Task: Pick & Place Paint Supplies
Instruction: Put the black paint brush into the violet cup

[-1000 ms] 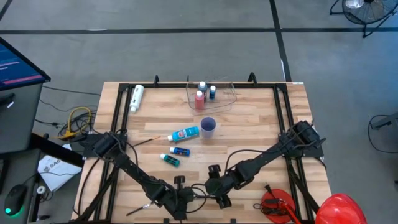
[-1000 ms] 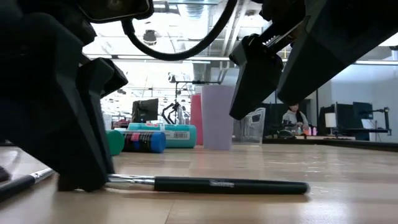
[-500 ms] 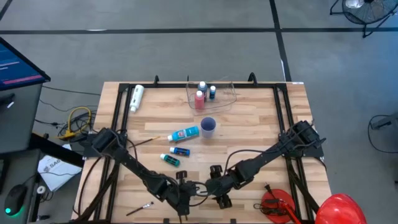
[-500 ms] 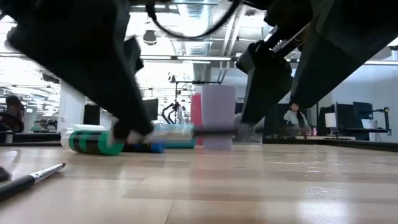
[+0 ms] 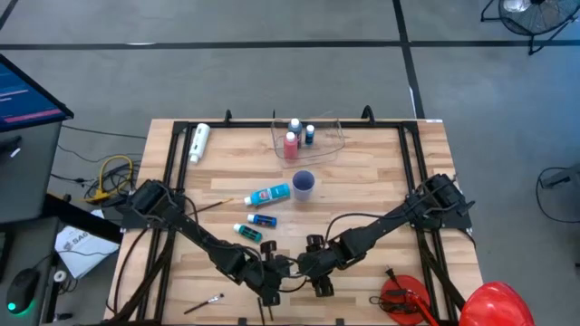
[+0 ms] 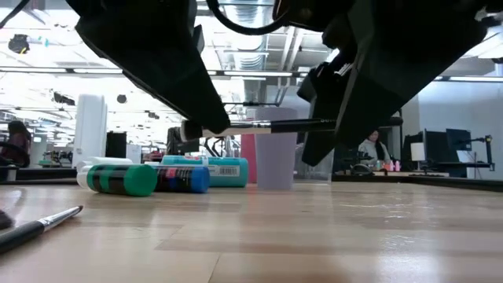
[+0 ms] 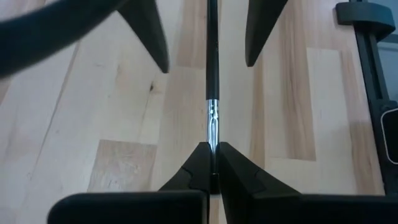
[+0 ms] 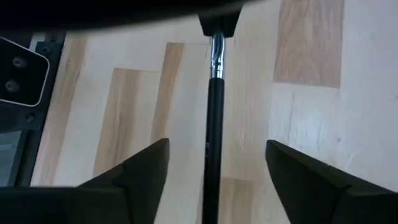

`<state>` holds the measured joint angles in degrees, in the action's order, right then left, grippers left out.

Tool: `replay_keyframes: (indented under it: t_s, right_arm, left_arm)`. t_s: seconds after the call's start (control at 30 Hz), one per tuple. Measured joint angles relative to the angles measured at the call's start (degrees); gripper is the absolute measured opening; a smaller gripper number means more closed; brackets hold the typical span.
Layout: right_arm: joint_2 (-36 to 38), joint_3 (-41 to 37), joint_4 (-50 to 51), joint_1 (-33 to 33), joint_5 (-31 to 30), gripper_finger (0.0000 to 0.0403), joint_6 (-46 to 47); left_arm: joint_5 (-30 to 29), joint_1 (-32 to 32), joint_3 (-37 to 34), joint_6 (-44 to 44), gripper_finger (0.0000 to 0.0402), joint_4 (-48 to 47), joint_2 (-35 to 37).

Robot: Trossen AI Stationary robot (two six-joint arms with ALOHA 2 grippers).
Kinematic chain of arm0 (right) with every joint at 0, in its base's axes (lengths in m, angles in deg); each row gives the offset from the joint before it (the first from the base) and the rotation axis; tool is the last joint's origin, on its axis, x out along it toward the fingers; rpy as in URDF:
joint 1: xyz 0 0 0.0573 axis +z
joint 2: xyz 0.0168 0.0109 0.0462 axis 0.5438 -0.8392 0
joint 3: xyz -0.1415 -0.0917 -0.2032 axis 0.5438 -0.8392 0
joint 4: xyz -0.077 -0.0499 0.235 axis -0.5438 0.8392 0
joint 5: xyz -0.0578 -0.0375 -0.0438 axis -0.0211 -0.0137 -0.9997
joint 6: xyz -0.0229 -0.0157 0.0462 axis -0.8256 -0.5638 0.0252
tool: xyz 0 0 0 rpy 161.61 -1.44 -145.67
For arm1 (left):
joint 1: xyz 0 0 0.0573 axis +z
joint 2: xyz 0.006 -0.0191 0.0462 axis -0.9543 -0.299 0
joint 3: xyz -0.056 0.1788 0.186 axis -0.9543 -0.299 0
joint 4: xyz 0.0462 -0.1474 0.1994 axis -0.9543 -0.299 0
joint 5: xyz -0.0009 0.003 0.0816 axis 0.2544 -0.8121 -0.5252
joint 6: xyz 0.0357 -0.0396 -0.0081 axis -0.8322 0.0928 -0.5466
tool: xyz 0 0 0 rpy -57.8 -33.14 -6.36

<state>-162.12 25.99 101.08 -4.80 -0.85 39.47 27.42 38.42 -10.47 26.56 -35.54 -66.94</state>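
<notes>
Left gripper [image 7: 212, 163] had its fingers pinched on the metal ferrule end of a brush [image 7: 212, 74], held level and clear of the table [image 6: 330, 236]; the handle ran straight out from the fingertips. Right gripper [image 8: 211, 171] faced it, fingers [image 8: 146, 171] spread wide with the brush handle lying between them, touching neither. Beyond both grippers lay a teal bottle [image 6: 119, 178], a blue bottle [image 6: 182, 178] and a light blue tube [image 6: 214, 169], with a second brush [image 6: 39, 224] near them.
</notes>
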Motion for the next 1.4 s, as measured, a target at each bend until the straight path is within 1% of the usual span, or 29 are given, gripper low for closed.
replay_keyframes:
  t_s: [0.07,0.33,0.53,0.57,0.6,0.7,0.8,0.93,1.2,1.3,1.4]
  right_arm:
    - [0.0,0.0,0.5,-0.2,0.9,0.0234,0.4]
    - [0.0,0.0,1.5,-0.2,1.2,0.0122,0.4]
    - [0.0,0.0,3.0,-0.8,4.4,0.0025,0.5]
    - [0.0,0.0,3.2,-1.2,5.2,0.0016,0.6]
    - [0.0,0.0,3.2,-1.4,6.0,0.0014,0.7]
    - [0.0,0.0,3.6,-1.7,6.6,0.0023,1.3]
    - [0.0,0.0,3.7,-2.1,7.0,0.0014,1.4]
    - [0.0,0.0,4.3,-2.5,8.5,0.0013,1.3]
    - [0.0,0.0,5.5,-2.5,8.6,0.0011,1.0]
    - [0.0,0.0,5.9,-2.7,8.7,0.0011,1.0]
    - [0.0,0.0,6.6,-2.8,8.8,0.0011,1.3]
  left_arm:
    - [0.0,0.2,0.0,-0.1,0.0005,0.0,0.0]
    - [0.2,0.9,0.0,-0.4,0.0005,-1.2,0.0]
    - [0.9,1.3,0.1,-0.5,0.0006,-1.7,0.0]
    - [1.2,1.3,0.1,-0.4,0.0006,-1.6,0.0]
    - [1.5,1.3,0.1,-0.6,0.0006,-1.5,0.0]
    - [2.6,1.3,0.1,-1.3,0.0008,-1.5,0.0]
    - [5.3,2.0,0.2,-1.3,0.0026,-1.7,0.0]
    - [7.0,2.2,0.1,-1.2,0.0074,-4.3,0.0]
    - [7.7,2.4,0.1,-1.0,0.0188,-12.8,0.0]
    - [7.7,2.4,0.1,-1.0,0.0213,-14.8,0.0]
    - [7.7,2.4,0.1,1.1,0.0220,-16.8,0.0]
